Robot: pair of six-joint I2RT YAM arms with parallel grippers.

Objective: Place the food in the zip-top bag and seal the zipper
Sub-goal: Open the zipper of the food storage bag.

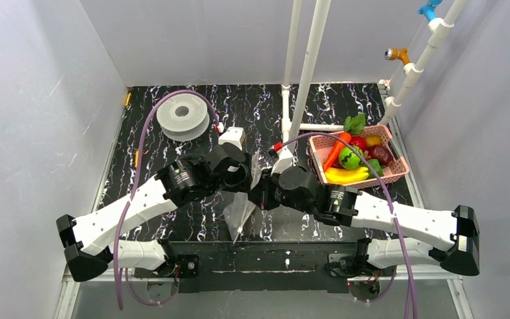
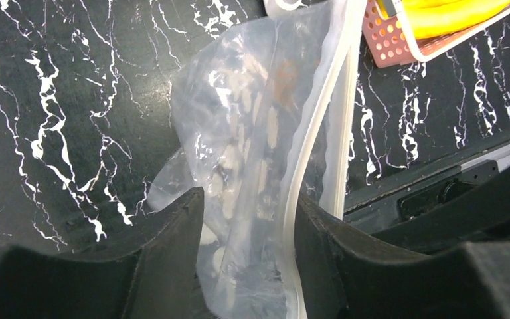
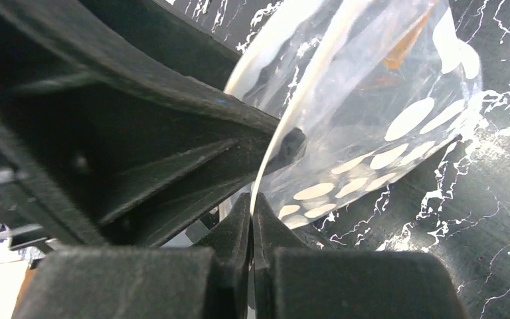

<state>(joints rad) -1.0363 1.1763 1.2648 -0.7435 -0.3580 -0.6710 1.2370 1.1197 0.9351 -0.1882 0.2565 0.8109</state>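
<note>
Right gripper [image 3: 252,216] pinched shut on the zipper [image 3: 319,66] of the zip-top bag [image 3: 385,100], left gripper [image 2: 246,232] half open astride the bag, food [image 1: 350,158] in pink basket [image 1: 388,174] at right of top view

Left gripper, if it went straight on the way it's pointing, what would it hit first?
The zip-top bag: its clear film sits between the fingers of the left gripper and stretches ahead. Behind it is probably the black table, though depth is unclear.
</note>
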